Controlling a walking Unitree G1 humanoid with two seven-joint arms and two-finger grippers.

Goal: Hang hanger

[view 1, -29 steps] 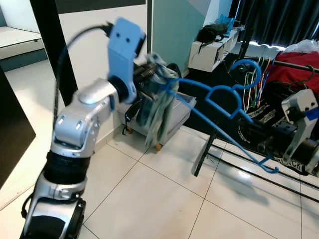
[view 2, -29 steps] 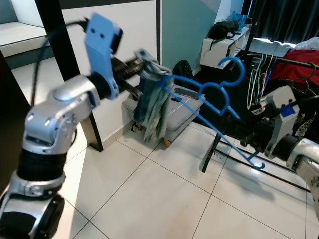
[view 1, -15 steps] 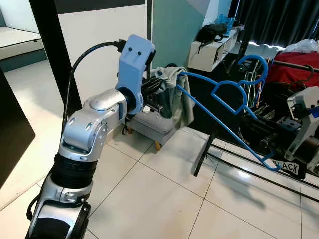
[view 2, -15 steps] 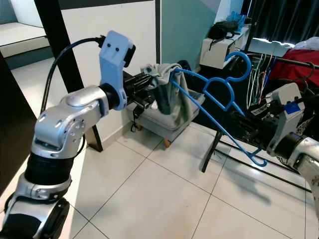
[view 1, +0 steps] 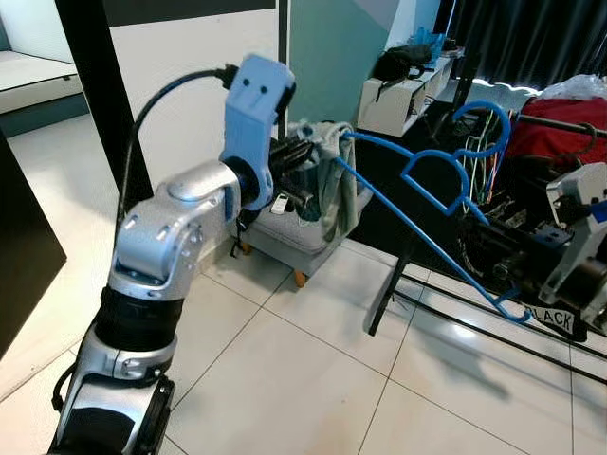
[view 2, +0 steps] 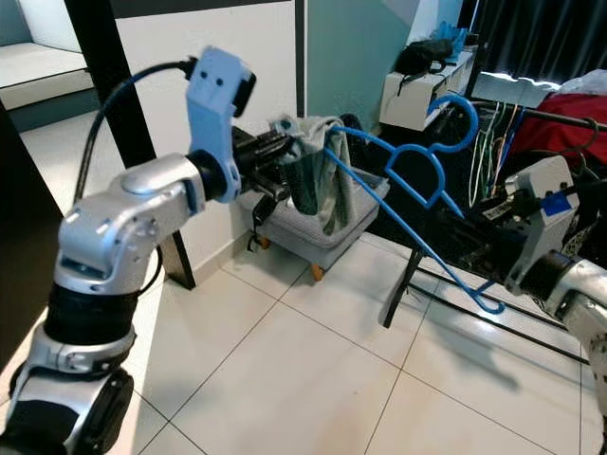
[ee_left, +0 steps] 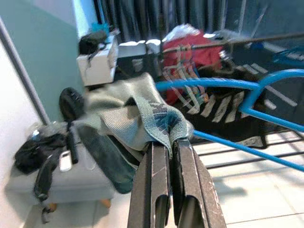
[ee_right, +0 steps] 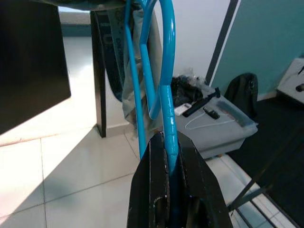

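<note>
A blue plastic hanger (ee_left: pixel 213 83) is held tilted between my two grippers, in front of the clothes rack. A grey-green cloth (view 1: pixel 327 190) drapes over its left end. My left gripper (view 1: pixel 305 169) is raised at chest height and shut on the cloth beside that end; in the left wrist view the fingers (ee_left: pixel 156 166) pinch the cloth (ee_left: pixel 137 111). My right gripper (view 1: pixel 503 284) is lower, at the right, and shut on the hanger's other end (ee_right: pixel 166 95). The hanger's hook (view 1: pixel 484 107) points up, near the rack's rail.
The clothes rack's rail (view 1: pixel 569 123) at the right carries a red garment (view 1: pixel 560 144) and several hangers. A grey storage box (view 1: pixel 303 237) with dark items stands on the tiled floor below the cloth. A white shelf (view 1: pixel 403 100) is behind, a black post (view 1: pixel 95 85) at the left.
The left gripper has barely shifted and is still moving. The cloth, swinging low a second ago, now hangs on the hanger's end. The hook rose slightly toward the rail.
</note>
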